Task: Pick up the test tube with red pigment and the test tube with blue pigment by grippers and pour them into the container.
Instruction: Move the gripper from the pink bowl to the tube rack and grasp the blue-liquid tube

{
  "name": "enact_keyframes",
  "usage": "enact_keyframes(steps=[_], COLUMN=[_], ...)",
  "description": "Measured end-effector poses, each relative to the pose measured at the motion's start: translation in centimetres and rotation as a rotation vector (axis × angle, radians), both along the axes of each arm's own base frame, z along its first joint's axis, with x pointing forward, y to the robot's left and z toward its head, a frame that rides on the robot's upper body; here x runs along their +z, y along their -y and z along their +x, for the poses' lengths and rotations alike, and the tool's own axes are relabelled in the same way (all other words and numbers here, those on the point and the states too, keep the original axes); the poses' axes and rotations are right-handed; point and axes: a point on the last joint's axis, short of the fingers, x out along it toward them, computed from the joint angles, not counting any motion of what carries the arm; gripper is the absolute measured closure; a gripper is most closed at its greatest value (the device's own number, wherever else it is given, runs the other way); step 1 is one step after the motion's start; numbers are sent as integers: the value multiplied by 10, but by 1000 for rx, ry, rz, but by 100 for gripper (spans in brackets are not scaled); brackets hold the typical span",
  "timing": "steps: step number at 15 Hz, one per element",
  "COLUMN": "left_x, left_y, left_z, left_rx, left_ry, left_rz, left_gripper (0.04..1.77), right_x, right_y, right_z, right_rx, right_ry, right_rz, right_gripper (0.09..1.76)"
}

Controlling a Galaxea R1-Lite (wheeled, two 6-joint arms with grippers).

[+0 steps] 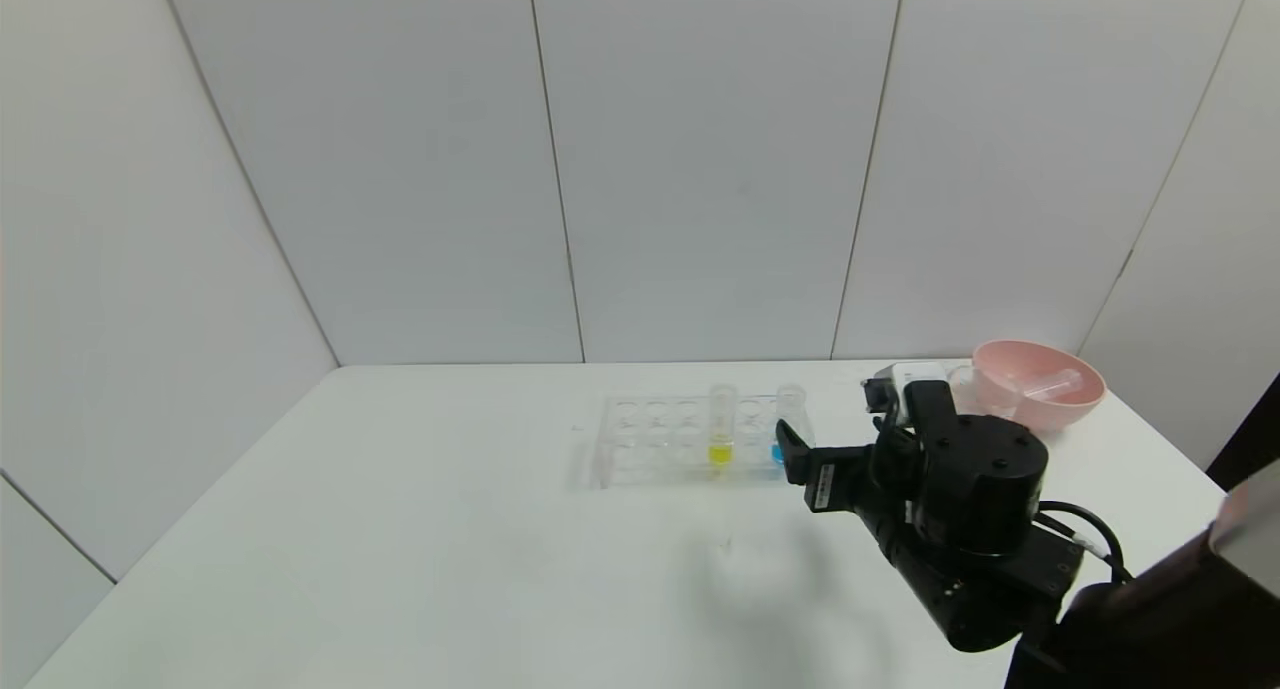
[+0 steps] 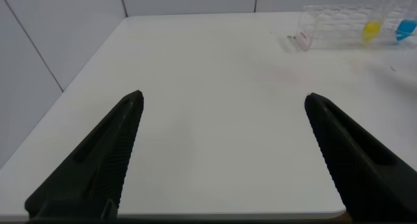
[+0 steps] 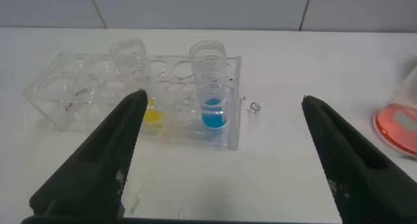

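Blue-pigment tube (image 3: 211, 87) stood upright in the clear rack (image 3: 65, 94); we held our right gripper (image 3: 221, 152) spread wide, lined up to straddle it. Left gripper (image 2: 221, 152) hung parked, fingers spread too.

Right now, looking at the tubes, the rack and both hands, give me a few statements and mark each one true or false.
1. The blue test tube stands in the clear rack. True.
2. The right hand grips the blue tube. False: it is open, short of the rack.
3. A yellow tube shares the rack. True.
4. The left hand holds a tube. False: open, empty.
5. The pink bowl sits at the table's left. False: far right.
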Motion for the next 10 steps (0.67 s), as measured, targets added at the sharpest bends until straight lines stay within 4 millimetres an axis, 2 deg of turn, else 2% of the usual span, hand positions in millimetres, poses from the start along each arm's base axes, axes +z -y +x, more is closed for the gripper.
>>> enact_keyframes(steps=[5, 10], left_x=[0, 0], left_y=[0, 0], left_z=[0, 0], left_rx=[0, 0], left_ry=[0, 0], left_rz=[0, 0], left_gripper=[5, 5], right_x=[-13, -27], right_y=[-20, -28], right_z=[36, 59], right_rx=[-11, -26], right_ry=[31, 37], right_rz=[-35, -60], right_gripper=[15, 15])
